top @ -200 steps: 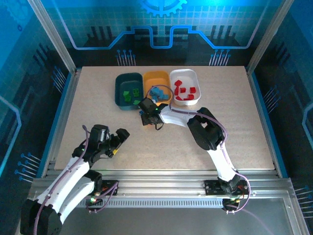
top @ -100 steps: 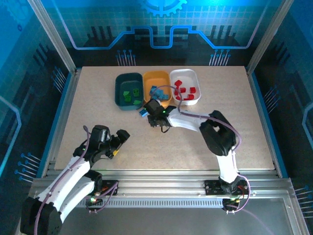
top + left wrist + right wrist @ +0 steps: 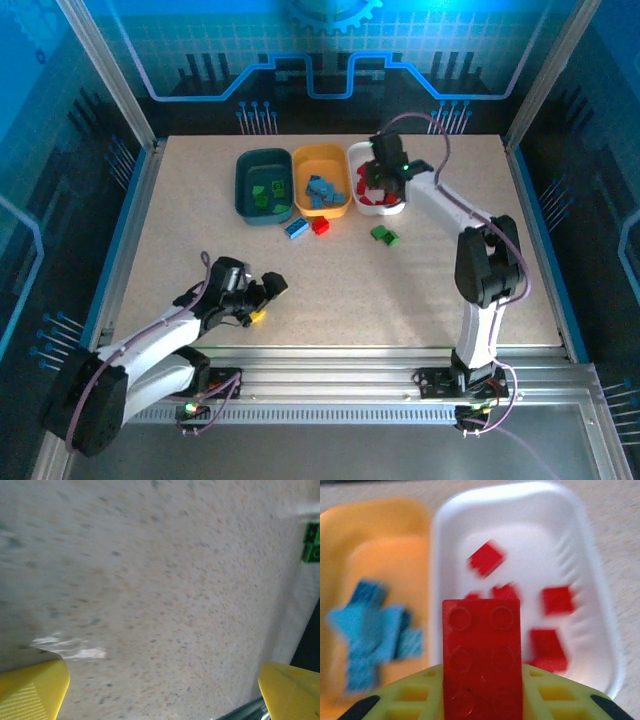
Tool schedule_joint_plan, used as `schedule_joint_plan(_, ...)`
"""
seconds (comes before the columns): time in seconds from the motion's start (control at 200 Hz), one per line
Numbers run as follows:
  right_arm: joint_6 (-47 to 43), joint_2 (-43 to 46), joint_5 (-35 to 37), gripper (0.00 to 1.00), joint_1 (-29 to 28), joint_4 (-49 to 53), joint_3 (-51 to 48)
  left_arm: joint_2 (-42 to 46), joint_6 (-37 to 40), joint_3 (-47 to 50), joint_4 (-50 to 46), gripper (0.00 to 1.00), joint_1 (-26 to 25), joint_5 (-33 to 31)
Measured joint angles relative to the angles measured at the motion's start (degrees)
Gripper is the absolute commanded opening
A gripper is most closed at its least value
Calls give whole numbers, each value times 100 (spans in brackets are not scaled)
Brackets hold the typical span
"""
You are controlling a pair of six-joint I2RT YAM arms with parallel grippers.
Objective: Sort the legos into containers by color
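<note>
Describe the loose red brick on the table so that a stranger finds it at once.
At the far side of the table stand three trays, the orange tray in the middle. In front of it lie two loose bricks side by side. The red brick is the right one; the left one is a blue brick.
</note>
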State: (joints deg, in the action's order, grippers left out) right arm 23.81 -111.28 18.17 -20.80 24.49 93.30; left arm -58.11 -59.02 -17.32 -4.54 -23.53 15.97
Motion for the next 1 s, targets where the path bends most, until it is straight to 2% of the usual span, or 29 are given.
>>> schedule_joint_plan(0.035,-57,-199,-44,43,175,96,256,-136,0,-48,92,99,-85,4)
schedule_joint_plan(0.11,-195,-518,-96,65,389,313,634,-367,0,-125,284,99,-177,44)
schedule_joint_plan(0.24,-374,-629,-177,73,367,599,800,-516,7,-181,400,99,-216,90)
schedule_joint_plan(0.4,-483,-92,-103,73,-46,492,221,-411,46,-181,352,99,-225,68)
schedule_joint_plan(0.52,-505,448,-90,72,-813,197,-426,0,35,-181,179,99,-225,-195)
schedule_joint_plan(0.67,-566,291,-326,70,-1633,-295,-844,680,-76,-122,-173,99,-225,-656)
schedule_joint_plan(0.84,-492,-374,-525,73,-1725,-658,-1016,1187,-153,59,-498,99,-214,-927)
schedule_joint_plan(1.0,-439,-920,-632,74,-1707,-715,-855,1303,-225,177,-708,99,-201,-1016)
